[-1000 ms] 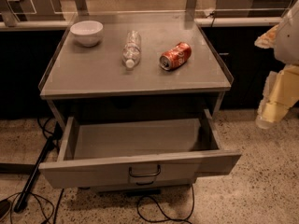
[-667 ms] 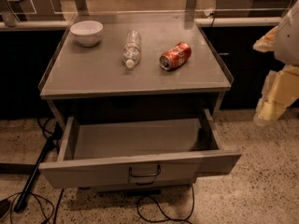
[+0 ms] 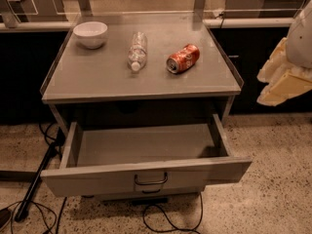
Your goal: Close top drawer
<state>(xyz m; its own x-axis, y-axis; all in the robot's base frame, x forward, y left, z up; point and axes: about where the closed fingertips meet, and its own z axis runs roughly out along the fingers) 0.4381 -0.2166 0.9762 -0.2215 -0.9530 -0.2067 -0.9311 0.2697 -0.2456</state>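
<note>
Hand (image 3: 285, 79) at right edge, state cannot tell; top drawer (image 3: 146, 152) grey, pulled out, wire handle (image 3: 151, 181) centred.

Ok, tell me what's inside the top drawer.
The top drawer stands pulled out, showing only bare grey floor. Its front panel hides the nearest strip, and the back corners lie in shadow. The gripper hangs at the right, apart from it.
</note>
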